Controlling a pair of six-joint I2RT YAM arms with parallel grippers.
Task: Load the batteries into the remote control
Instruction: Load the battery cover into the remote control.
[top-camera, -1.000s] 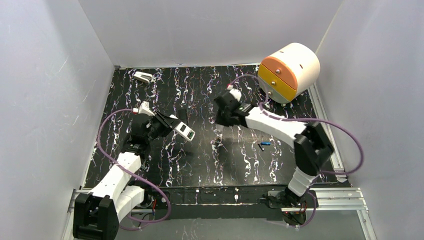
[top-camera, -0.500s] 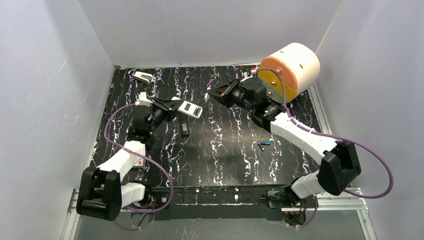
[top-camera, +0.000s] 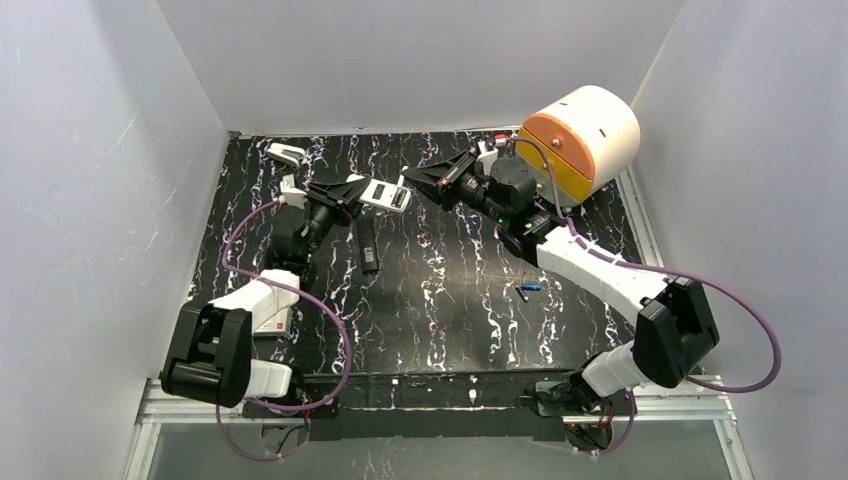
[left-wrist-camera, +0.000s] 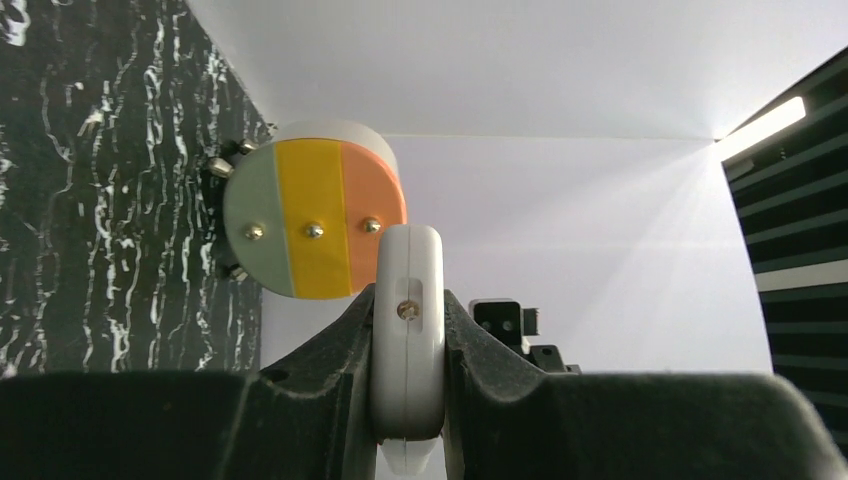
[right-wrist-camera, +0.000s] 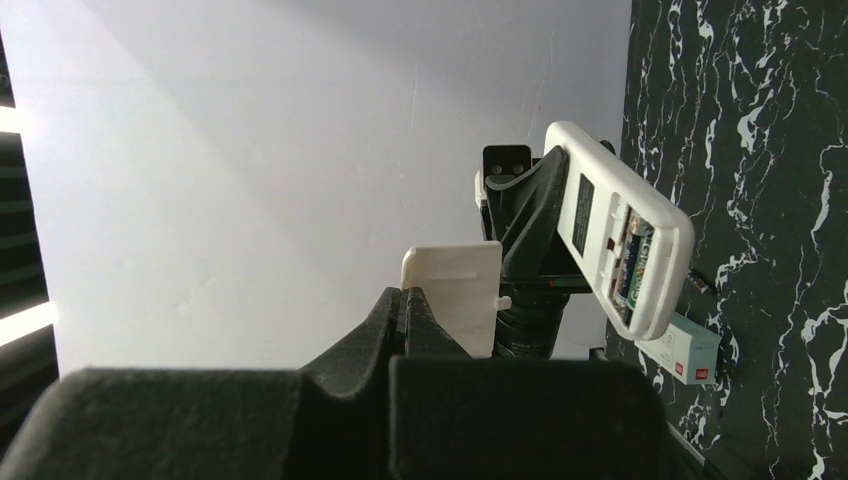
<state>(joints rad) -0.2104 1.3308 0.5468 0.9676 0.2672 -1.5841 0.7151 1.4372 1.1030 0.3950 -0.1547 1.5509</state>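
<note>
My left gripper (top-camera: 365, 190) is shut on the white remote control (top-camera: 386, 196) and holds it in the air over the back of the table. In the left wrist view the remote (left-wrist-camera: 407, 330) sits edge-on between my fingers. The right wrist view shows its open compartment with batteries (right-wrist-camera: 632, 262) inside, one of them green. My right gripper (top-camera: 412, 179) is shut on a thin white battery cover (right-wrist-camera: 455, 296), its tip right next to the remote's end. Two loose batteries (top-camera: 527, 290), one blue and one black, lie on the table at centre right.
A black remote (top-camera: 368, 246) lies on the table under the held one. A round cream and orange drawer unit (top-camera: 582, 135) stands at back right. A small white object (top-camera: 286, 154) lies at back left. A white box (top-camera: 272, 318) lies by the left arm.
The left gripper has lifted the white remote up and toward the back centre. The right gripper has swung from the table's middle up and back, its tip now beside the remote.
</note>
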